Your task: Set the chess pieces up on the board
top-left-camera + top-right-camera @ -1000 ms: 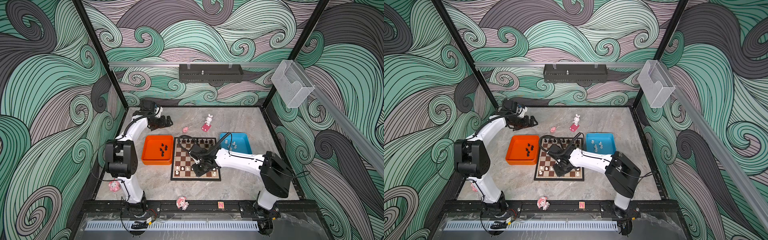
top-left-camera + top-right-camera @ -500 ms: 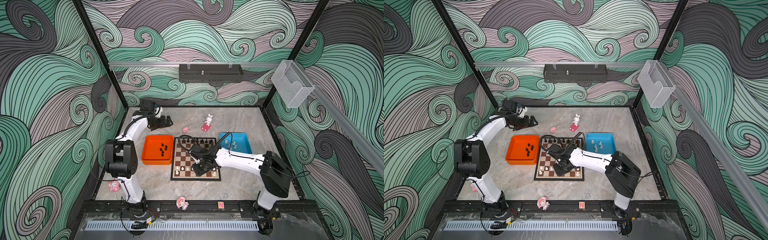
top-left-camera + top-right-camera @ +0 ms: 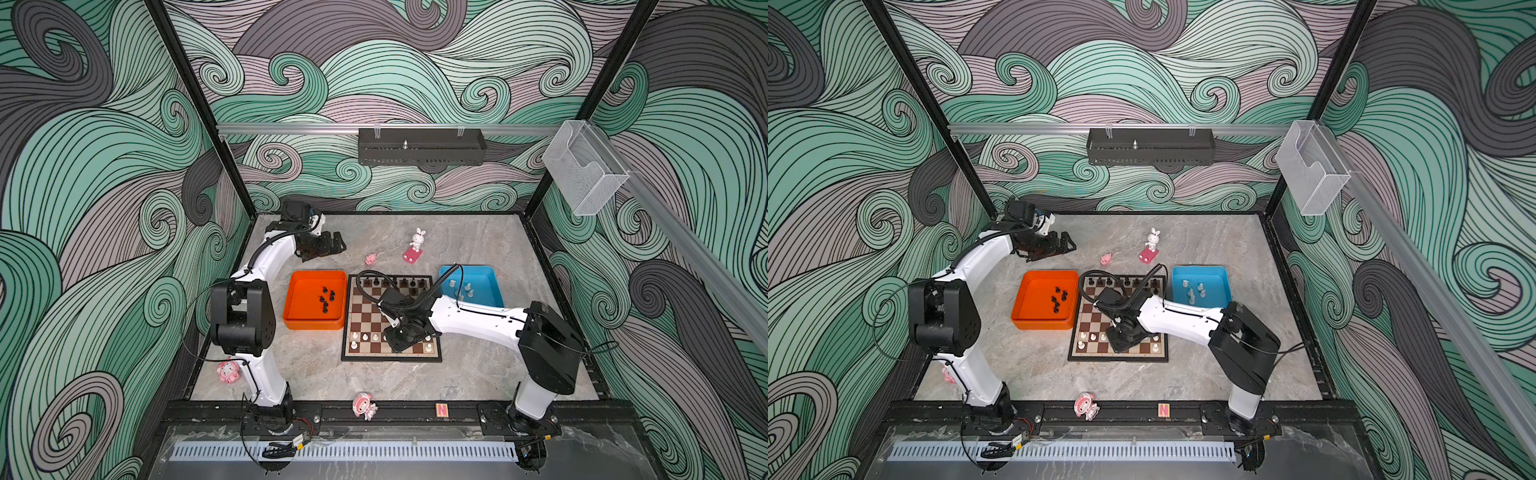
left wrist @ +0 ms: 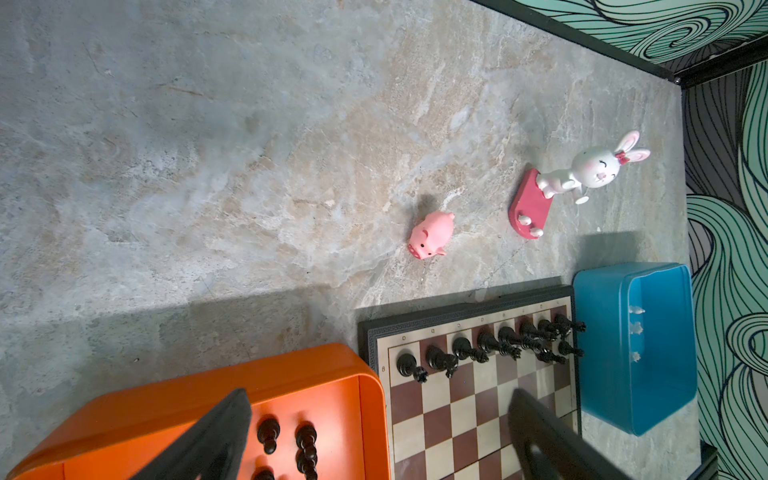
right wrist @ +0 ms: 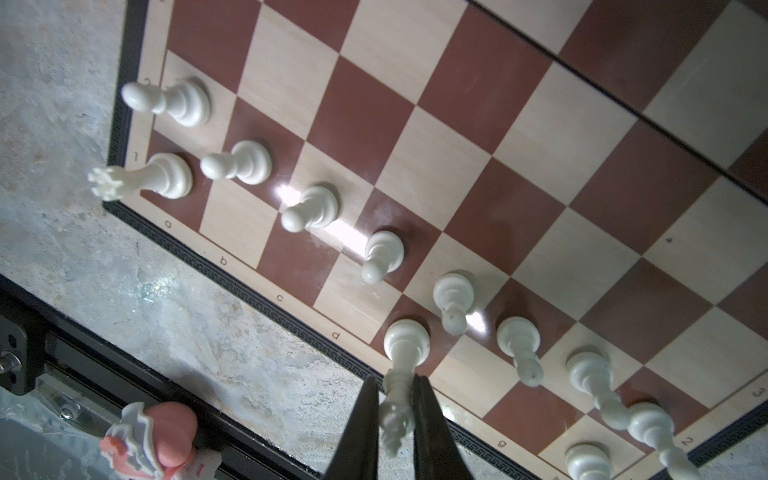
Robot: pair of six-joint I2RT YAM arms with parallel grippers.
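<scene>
Both top views: board (image 3: 365, 309) central between orange tray (image 3: 318, 273) and blue tray (image 3: 482, 269), right gripper (image 3: 395, 343) low over its near rows, left gripper (image 3: 334, 246) far left, off the board. Left wrist: fingers (image 4: 224, 432) spread wide, holding nothing. Right wrist: pinching a white piece (image 5: 405, 340) standing in the near row.

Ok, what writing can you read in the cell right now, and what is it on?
"N": small tile on the front rail.
"a", "b", "c", "d", "g": near rim of the board, right wrist view.
"1", "2", "3": that rim's sides.
Far-rim marks, left wrist view: too small to read.
</scene>
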